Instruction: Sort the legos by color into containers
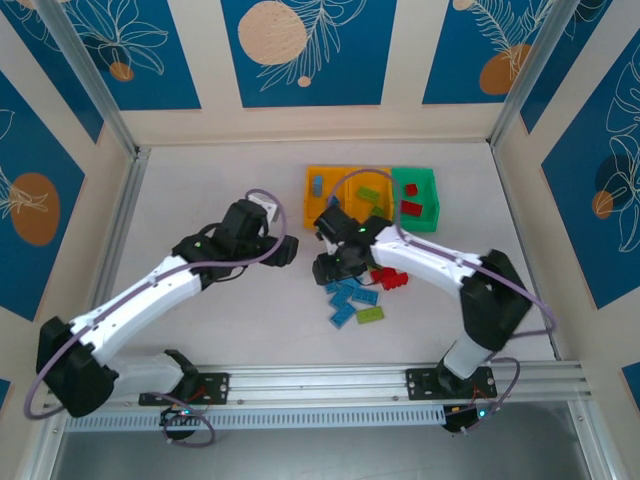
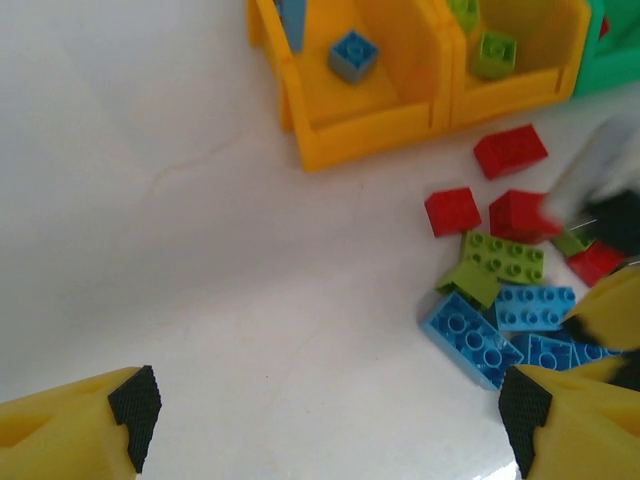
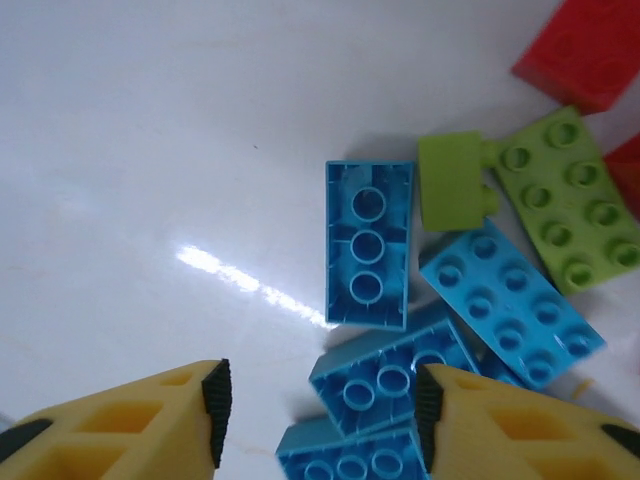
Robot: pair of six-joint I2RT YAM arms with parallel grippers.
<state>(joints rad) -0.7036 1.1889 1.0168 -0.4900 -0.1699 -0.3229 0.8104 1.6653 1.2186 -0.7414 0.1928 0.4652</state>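
1. Table left of the bins is bare, a wide free lane.
2. The bin walls block a low pass at the far side. Tops are open.
3. Pile lies near the bins with bricks touching and overlapping, so the gaps are tight.
4. Right arm crosses over the pile's right side. Right gripper hangs at its left end.
5. Left gripper has its jaws wide with bare table between them. The pile crowds its right finger.
6. Only a narrow gap separates the two grippers.
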